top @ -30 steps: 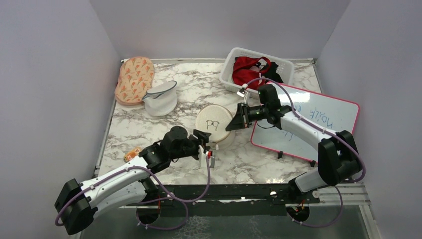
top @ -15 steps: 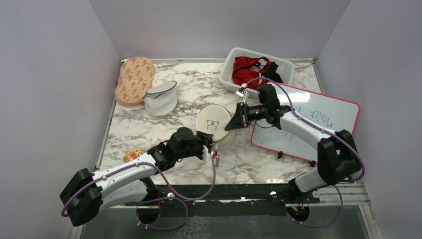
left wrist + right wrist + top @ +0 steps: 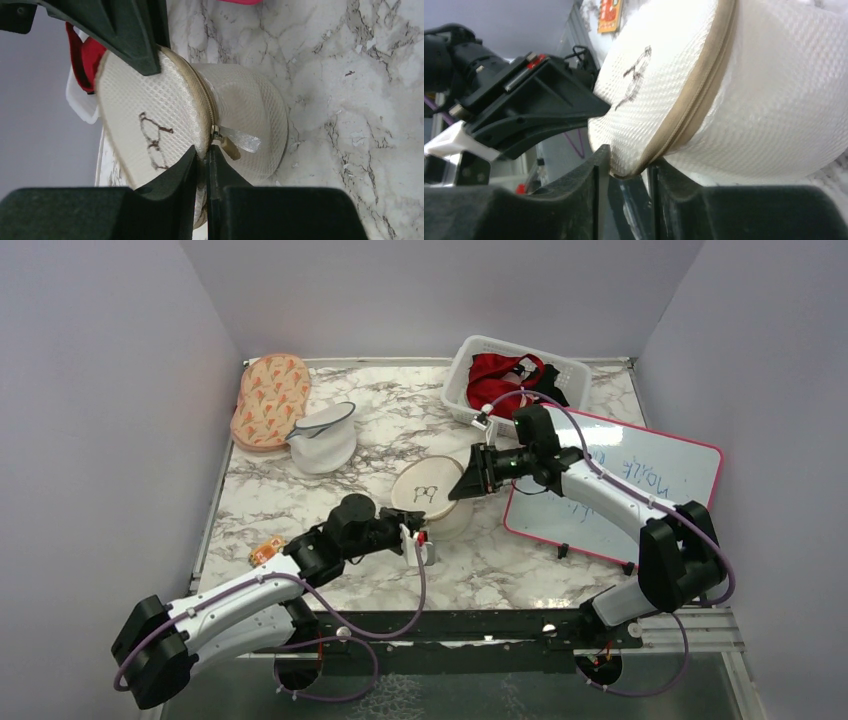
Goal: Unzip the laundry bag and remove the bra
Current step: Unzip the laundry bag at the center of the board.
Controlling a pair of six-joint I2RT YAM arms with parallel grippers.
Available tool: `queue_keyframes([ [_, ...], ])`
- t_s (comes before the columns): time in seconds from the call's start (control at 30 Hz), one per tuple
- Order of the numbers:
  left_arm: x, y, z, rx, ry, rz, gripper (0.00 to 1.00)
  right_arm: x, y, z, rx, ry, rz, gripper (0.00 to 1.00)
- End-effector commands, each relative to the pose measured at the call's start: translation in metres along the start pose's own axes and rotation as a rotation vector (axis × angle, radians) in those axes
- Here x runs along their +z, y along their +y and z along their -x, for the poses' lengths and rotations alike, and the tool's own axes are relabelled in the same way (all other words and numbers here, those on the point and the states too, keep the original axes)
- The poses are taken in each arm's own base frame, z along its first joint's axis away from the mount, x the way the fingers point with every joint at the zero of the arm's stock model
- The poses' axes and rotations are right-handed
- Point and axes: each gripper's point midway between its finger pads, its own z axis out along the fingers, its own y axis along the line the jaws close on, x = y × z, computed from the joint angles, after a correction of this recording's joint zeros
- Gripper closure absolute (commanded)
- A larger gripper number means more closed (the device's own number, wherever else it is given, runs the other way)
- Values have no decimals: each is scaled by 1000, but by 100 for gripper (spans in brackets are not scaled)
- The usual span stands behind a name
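left gripper (image 3: 201, 154): clenched on seam of cream round mesh laundry bag (image 3: 150, 100) | right gripper (image 3: 628, 165): astride rim; hold unclear | risk: tugged seam only, with tan zip pull (image 3: 231, 148) outside pads

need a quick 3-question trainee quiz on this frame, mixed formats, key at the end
1. True or false: the red garment lies in the white basket.
2. The jaws of the left gripper are shut on: A) the orange pouch, B) the rim of the laundry bag, C) a marker pen.
3. Short answer: what flat thing lies on the table under the right arm?

Key:
1. True.
2. B.
3. The whiteboard with the pink frame.
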Motion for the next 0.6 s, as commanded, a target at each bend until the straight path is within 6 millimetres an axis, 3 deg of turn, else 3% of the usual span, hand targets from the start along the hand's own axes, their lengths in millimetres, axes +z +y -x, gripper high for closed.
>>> queue_keyframes([
  [0.0,-12,23,24,-109,-74,94,100,-6,-24,20,-67,-57,-209,55],
  [0.07,-15,33,29,-208,-73,137,100,-15,-35,28,-89,-94,-317,38],
  [0.13,-14,39,31,-332,-57,155,100,-24,-38,34,-110,-120,-390,28],
  [0.33,-8,62,24,-658,82,224,100,-44,-40,50,-214,-182,-597,25],
  [0.4,-4,66,20,-758,123,239,100,-53,-33,56,-252,-237,-627,25],
  [0.57,16,49,24,-926,108,90,100,-77,16,79,-530,-457,-539,25],
])
